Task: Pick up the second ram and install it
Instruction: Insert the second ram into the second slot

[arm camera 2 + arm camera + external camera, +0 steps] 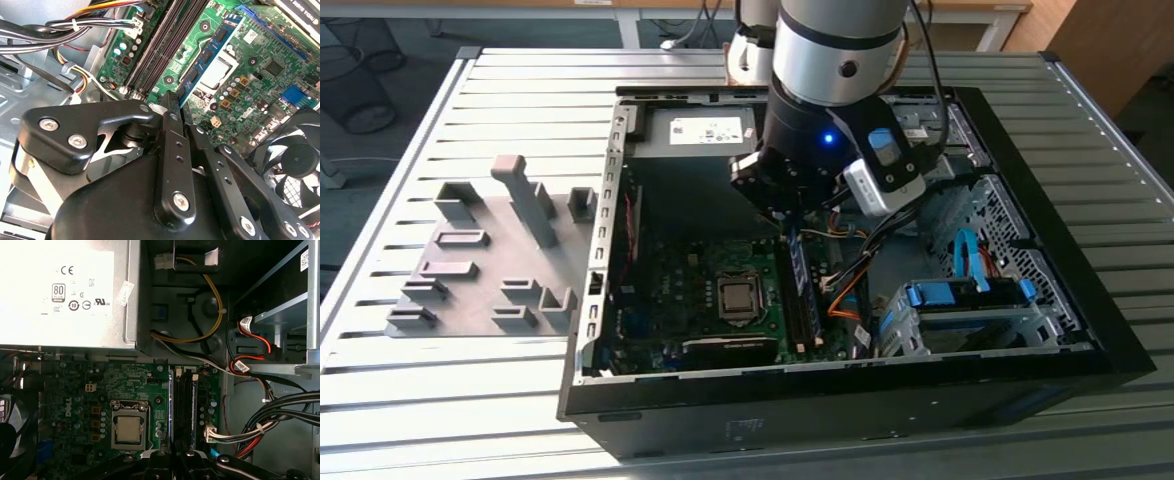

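The second ram (210, 55), a thin dark stick with black chips and a blue label, is held upright by my gripper above the motherboard. In the exterior view it shows as a narrow strip (798, 295) running towards the near side of the case. My gripper (787, 220) hangs inside the open computer case, right over the stick's far end. In the second wrist view its black links close to one tip (170, 99) at that end, with the stick held between them. The black slots (186, 405) lie below it.
A grey holder plate with upright blocks (480, 270) lies on the slatted table at the exterior view's left. Inside the case are the power supply (700, 130), cable bundles (847, 270), a drive cage with blue parts (961, 300) and a fan (295, 160).
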Controlling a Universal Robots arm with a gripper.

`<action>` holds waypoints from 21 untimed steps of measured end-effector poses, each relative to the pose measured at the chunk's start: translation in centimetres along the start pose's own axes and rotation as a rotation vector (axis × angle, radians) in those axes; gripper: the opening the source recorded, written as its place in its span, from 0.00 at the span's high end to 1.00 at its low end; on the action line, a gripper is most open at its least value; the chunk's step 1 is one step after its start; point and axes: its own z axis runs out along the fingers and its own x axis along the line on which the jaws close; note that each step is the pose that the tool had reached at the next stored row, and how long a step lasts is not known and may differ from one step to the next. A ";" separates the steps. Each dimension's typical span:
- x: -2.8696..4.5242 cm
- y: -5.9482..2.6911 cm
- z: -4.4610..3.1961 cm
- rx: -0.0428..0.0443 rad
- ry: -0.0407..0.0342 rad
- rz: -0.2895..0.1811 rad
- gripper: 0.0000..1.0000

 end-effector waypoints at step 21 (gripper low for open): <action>-0.57 -0.05 0.75 0.0000 0.0000 0.002 0.86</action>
